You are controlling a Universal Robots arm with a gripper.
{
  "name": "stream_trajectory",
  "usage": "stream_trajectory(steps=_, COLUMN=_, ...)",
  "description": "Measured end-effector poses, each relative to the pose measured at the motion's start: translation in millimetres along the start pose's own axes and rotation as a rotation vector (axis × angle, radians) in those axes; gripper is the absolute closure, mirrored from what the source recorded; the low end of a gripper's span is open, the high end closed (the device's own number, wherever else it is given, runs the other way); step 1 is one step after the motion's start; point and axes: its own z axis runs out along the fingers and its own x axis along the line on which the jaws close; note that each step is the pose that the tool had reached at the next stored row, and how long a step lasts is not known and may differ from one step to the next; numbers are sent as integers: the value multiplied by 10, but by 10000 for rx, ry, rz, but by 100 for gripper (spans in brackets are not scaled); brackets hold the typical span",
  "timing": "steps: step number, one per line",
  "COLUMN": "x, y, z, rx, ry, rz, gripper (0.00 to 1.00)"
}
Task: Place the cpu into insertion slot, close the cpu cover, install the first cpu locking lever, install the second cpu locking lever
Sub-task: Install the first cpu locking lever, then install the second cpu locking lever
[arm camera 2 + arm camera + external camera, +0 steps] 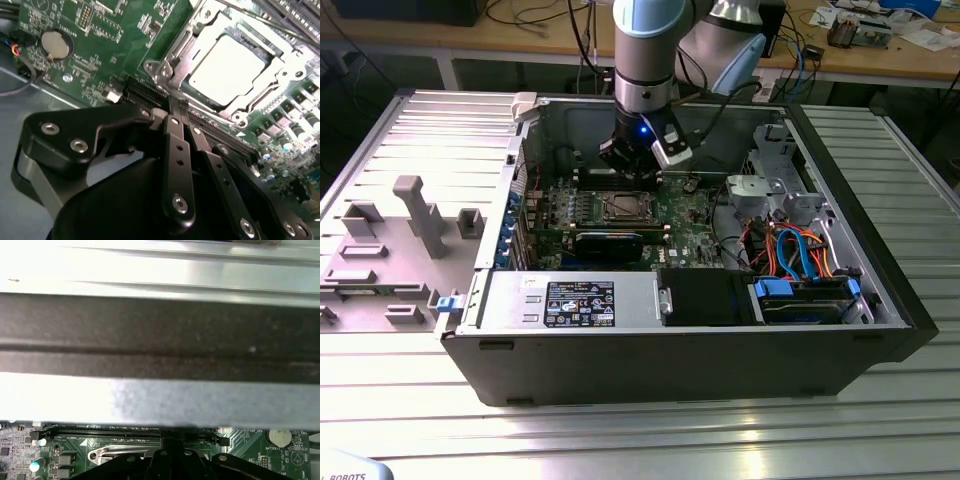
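From the exterior view I have the open computer case [880, 300] lying on the ribbed metal table [650, 430], and to the exterior view's left of it a grey plastic fixture tray [390, 250]. My gripper [635, 172] hangs inside the case over the green motherboard [690, 215], just behind the insertion slot [623, 207] as that camera sees it.

In the second wrist view the gripper [175, 107] has its black fingers [176, 145] drawn together, tips touching or very nearly so, with nothing between them. Just ahead of the tips sits the insertion slot [165, 75] with the cpu [225, 67] seated flat in it, its pale metal top showing through the window of the cpu cover [270, 85], which lies down over the chip. Off to the side of the jaws is a round coin battery [56, 44] on the board.

In the first wrist view the fingertips [167, 444] sit near a long black slot [100, 430], with the case wall [160, 335] beyond.
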Motion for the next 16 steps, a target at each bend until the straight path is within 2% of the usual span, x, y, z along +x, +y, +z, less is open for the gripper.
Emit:
stream_trajectory(steps=7, x=4, y=-109, z=-12, rx=1, ry=1, rz=1, gripper=89)
stream_trajectory(steps=16, x=4, y=-115, z=-13, rx=0, ry=0, rz=1, gripper=89)
